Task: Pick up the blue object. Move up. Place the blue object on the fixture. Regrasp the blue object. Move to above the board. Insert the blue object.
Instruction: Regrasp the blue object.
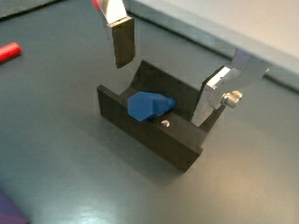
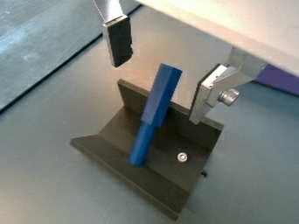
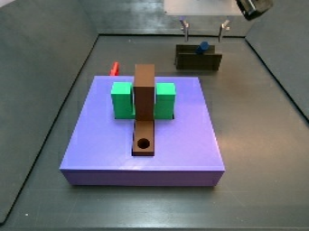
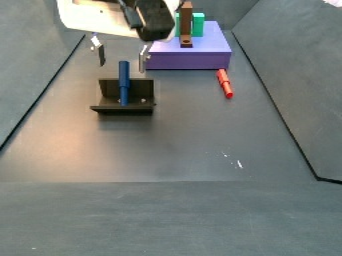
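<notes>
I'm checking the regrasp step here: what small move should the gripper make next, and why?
Probably tilt to line up with the leaning peg, then lower and close. The gripper hangs open above the fixture, its fingers on either side of the blue peg, which leans in the fixture with nothing gripping it. A side view shows the blue peg standing below the gripper, so tilting and then descending should bring the pads around its upper end.

So the dark grey floor (image 4: 160, 170) has three things sitting right on it: the fixture (image 4: 123, 104), the big purple board (image 3: 146, 131) and a red peg (image 4: 225, 82) lying just beside the board. The claw (image 4: 118, 52) hangs open over the fixture.
</notes>
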{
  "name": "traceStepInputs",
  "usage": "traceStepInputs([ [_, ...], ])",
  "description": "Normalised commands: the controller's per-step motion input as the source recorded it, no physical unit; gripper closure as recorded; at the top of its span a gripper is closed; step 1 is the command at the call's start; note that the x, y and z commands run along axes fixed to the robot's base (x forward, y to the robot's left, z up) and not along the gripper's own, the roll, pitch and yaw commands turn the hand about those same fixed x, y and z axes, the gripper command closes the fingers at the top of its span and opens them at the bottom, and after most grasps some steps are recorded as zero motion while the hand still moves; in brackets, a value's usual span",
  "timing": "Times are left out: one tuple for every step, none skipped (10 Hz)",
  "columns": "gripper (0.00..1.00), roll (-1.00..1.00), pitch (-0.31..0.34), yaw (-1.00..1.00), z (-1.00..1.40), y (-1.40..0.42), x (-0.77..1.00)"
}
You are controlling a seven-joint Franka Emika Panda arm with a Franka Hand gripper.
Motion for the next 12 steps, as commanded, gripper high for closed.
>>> traceStepInputs([
  [0.0,1.0,0.0,0.21,0.04,-0.09,0.09],
  [0.0,1.0,0.0,0.25,0.03,-0.05,0.1],
  [0.0,1.0,0.0,0.32,0.04,0.0,0.15],
  [0.0,1.0,0.0,0.39,0.03,0.0,0.19],
  [0.0,1.0,0.0,0.43,0.0,0.0,0.16],
  [0.0,1.0,-0.006,0.46,0.0,0.0,0.13],
  [0.0,1.0,0.0,0.46,0.0,0.0,0.12],
  [0.0,1.0,-0.031,0.49,0.0,0.0,0.08],
  [0.0,1.0,-0.249,0.48,-0.08,-0.15,0.04],
  [0.0,0.98,-0.374,0.44,-0.11,-0.26,0.09],
  [0.0,0.81,-0.443,0.42,-0.25,-0.34,0.09],
  [0.0,0.76,-0.294,0.35,-0.28,-0.39,0.0],
])
